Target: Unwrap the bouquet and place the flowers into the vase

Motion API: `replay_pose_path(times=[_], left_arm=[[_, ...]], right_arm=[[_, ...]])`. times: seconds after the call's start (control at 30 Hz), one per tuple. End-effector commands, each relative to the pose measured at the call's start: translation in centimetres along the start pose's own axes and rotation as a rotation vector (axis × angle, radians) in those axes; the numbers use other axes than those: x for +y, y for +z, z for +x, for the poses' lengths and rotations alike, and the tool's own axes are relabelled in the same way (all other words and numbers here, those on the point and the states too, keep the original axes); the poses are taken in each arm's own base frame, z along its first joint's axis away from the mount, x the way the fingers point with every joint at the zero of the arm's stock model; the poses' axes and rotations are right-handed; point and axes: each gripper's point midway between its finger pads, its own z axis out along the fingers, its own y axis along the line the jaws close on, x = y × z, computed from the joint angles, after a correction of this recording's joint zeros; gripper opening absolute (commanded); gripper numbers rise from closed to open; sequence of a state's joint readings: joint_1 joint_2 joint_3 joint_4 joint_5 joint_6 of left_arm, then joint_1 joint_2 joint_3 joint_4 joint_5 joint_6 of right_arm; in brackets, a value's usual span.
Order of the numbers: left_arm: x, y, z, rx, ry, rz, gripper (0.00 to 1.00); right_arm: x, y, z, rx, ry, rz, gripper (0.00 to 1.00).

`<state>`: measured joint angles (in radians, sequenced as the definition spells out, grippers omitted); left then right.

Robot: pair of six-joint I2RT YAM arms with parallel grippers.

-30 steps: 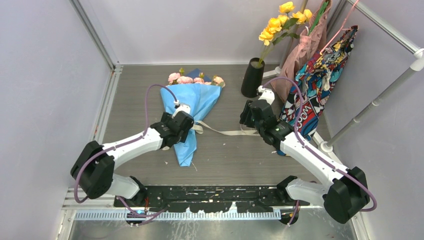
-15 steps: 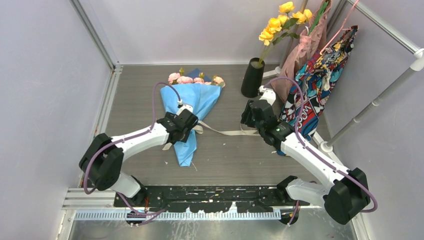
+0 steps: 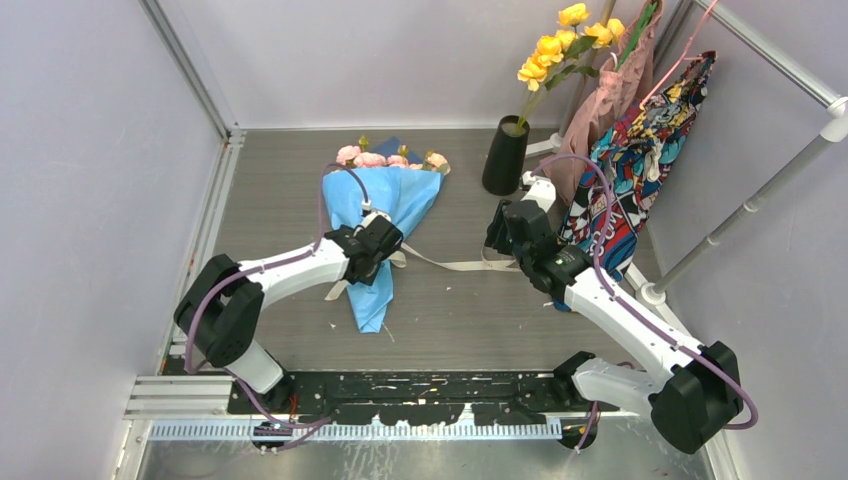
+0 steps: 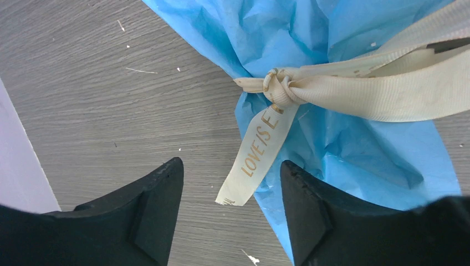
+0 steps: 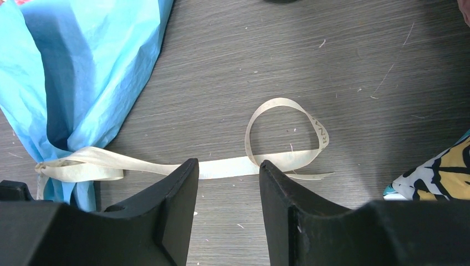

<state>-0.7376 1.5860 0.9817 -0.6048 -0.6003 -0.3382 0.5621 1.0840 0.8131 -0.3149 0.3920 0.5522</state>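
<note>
The bouquet (image 3: 400, 195) lies on the table in its cone of blue paper (image 4: 343, 33), pink flowers (image 3: 388, 158) at the far end. A cream ribbon (image 3: 455, 265) is knotted (image 4: 280, 91) round it. My left gripper (image 3: 380, 250) hovers over the knot, open; the ribbon's short printed tail (image 4: 255, 152) ends between its fingertips (image 4: 176, 169), untouched. My right gripper (image 5: 228, 166) is open above the long ribbon end (image 5: 221, 167), which curls into a loop (image 5: 288, 130) on the table. The black vase (image 3: 505, 155) stands at the back right.
Yellow flowers (image 3: 560, 45) stand in the vase. A patterned bag (image 3: 640, 170) and a pink bag (image 3: 615, 90) hang right of it, close to my right arm. A metal pole (image 3: 740, 215) slants at the right. Walls close the left and back.
My left gripper has turned a little in place over the bouquet's tied neck, and its jaws have narrowed a little. The right arm has hardly moved.
</note>
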Motion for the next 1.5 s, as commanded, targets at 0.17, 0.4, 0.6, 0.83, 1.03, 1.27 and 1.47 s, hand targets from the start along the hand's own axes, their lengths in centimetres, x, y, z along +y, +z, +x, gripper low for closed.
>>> replay_pose_path(times=[0.17,0.4,0.6,0.83,1.03,1.27,1.47], left_arm=[[-0.1,-0.1,-0.9,0.014,-0.008,-0.016,0.59],[0.0,0.0,-1.0,0.017,-0.008,-0.024,0.27],[0.4,-0.5,-1.0,-0.005,-0.031,-0.029,0.00],[0.4,-0.9,-0.9,-0.009,-0.037,-0.002,0.05],[-1.4,-0.8,-0.5,0.004,-0.045,0.089,0.63],[-1.3,0.1,-1.2,0.008,-0.024,0.044,0.60],[-1.2,1.0,-1.6,0.004,-0.032,0.028,0.55]], right_arm=[[0.0,-0.3,-0.8,-0.044,0.009,0.000,0.50],[-0.3,-0.5,-0.8,-0.045,0.010,0.008,0.50],[-0.2,-0.4,-0.6,-0.040,0.012,0.006,0.50],[-0.1,-0.2,-0.4,-0.030,0.008,0.001,0.50],[0.0,-0.1,-0.4,-0.029,0.011,-0.002,0.50],[-0.3,-0.3,-0.2,-0.032,0.006,0.004,0.50],[-0.5,-0.2,0.1,-0.025,0.001,0.008,0.50]])
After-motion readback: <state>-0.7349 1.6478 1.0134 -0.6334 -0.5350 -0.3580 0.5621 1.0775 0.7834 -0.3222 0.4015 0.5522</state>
